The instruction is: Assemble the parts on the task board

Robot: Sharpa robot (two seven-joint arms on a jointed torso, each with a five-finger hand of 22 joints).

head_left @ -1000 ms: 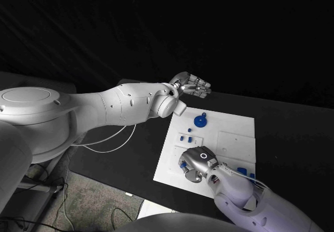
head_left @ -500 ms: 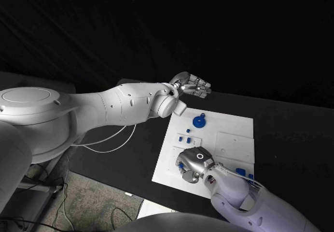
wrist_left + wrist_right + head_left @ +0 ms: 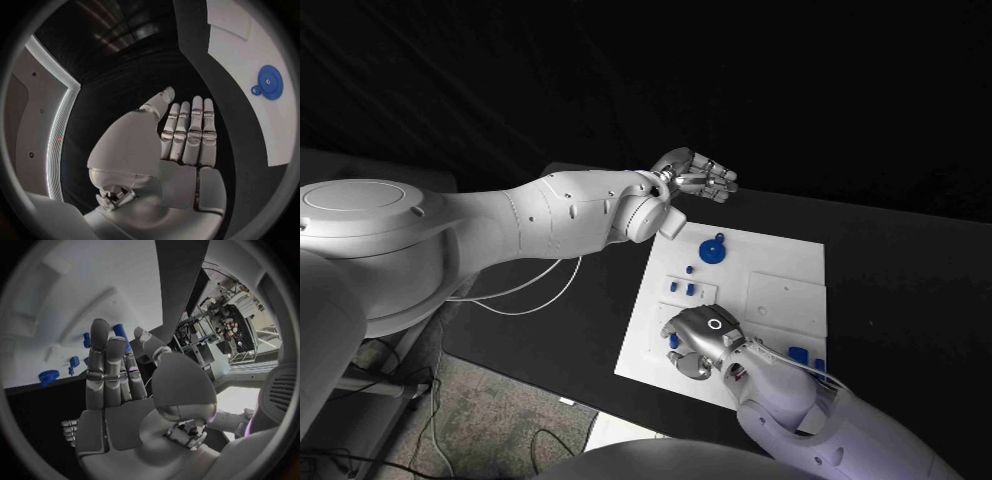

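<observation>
the right hand [image 3: 701, 338] hovers over the task board's [image 3: 790, 262] near left parts [image 3: 676, 341], fingers curled, just starting to open around a blue peg; the left hand [image 3: 695, 176] waits beyond, fingers straight.

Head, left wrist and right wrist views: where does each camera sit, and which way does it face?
Head view: on the robot's head, looking down at the task board; both arms show.
Left wrist view: behind the left hand, facing the table's far edge beside the blue gear.
Right wrist view: behind the right hand, facing the board's small blue parts.
All share the gear.
</observation>
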